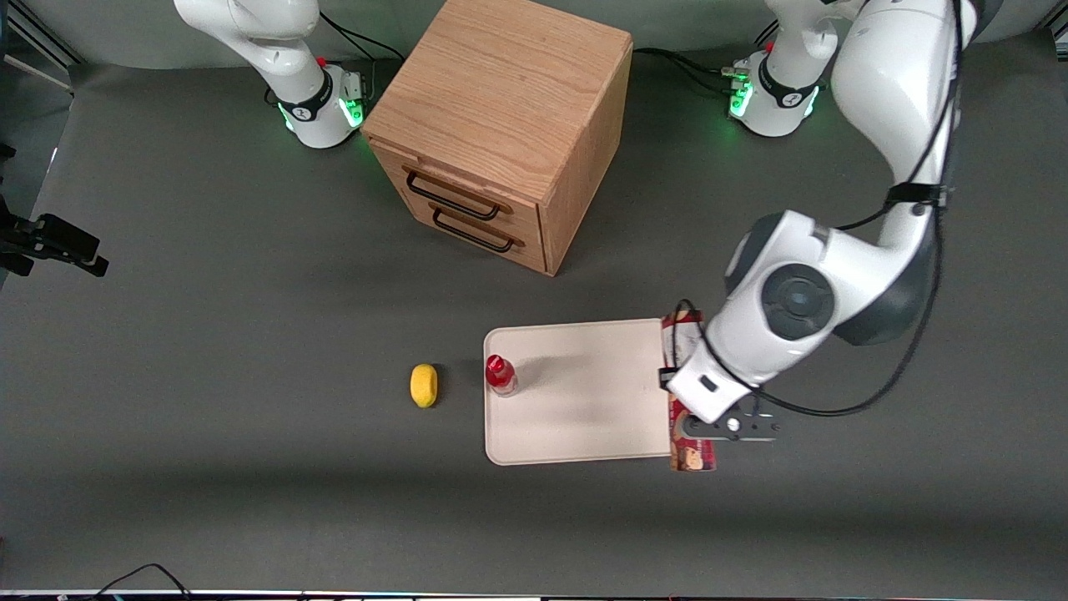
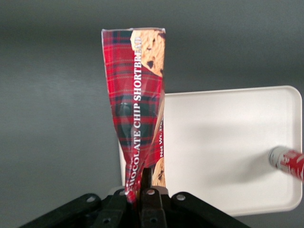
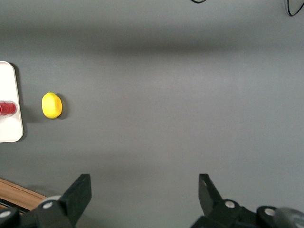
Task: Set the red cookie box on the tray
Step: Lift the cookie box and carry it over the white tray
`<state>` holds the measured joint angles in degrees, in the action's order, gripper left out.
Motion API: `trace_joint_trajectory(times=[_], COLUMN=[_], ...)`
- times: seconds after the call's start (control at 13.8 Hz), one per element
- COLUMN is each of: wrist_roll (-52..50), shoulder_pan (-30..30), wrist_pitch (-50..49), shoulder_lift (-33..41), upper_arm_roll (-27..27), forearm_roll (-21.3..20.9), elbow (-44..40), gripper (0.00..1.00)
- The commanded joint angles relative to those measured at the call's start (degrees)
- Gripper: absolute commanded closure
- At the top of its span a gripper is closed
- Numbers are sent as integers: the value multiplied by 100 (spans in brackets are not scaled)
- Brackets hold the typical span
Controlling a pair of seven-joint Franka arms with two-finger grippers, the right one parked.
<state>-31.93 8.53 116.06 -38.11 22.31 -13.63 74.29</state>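
Note:
The red cookie box point(image 1: 694, 457) is a long tartan-red box printed with cookies. It runs along the tray's short edge toward the working arm's end, and the arm hides its middle. My left gripper point(image 1: 687, 416) is shut on the box's narrow sides. In the left wrist view the box point(image 2: 135, 104) stretches away from the gripper point(image 2: 144, 187), partly over the tray's edge. The tray point(image 1: 584, 409) is pale beige, flat and low-rimmed; its bare surface point(image 2: 223, 142) lies beside the box.
A small red-capped bottle point(image 1: 501, 376) stands on the tray's edge toward the parked arm's end. A yellow lemon-like object point(image 1: 424, 386) lies on the grey table beside it. A wooden drawer cabinet point(image 1: 501, 125) stands farther from the front camera.

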Motion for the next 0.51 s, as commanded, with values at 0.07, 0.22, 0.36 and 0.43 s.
trace_joint_trajectory(times=[0.07,0.22,0.36,0.43], wrist_roll=[-480,-822,-946,-1068], shoulder_pan=[-62,-62,-62,-70], wrist_pitch=[1249,1637,2059,2183], shoulder_lift=[58,49,49,49], upper_arm_roll=[10,2,-42,-51], forearm_roll=[-551,-929,-984,-984], elbow=[1199,1612,2000,2123], gripper=[100,100,100,100])
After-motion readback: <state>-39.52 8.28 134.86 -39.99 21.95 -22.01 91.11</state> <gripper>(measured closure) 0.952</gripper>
